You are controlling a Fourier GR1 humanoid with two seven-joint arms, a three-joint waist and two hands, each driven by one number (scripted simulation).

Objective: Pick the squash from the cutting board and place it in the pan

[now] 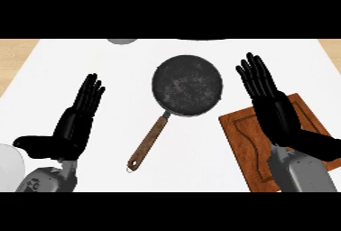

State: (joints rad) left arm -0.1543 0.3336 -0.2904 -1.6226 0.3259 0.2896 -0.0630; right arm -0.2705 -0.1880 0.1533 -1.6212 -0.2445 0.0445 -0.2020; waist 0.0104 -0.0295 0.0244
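I see the pan (187,85) near the middle of the counter, its handle pointing toward the near edge, slightly left. The right hand (274,108), fingers straight, covers the cutting board (241,135) at the near right corner; I cannot see the squash. The left hand (75,124) rests open.

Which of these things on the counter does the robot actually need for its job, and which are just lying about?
For the job:
pan
cutting board
right hand, open over the board
squash: not visible

Lying about:
grey round object at the far edge
left hand, open, resting
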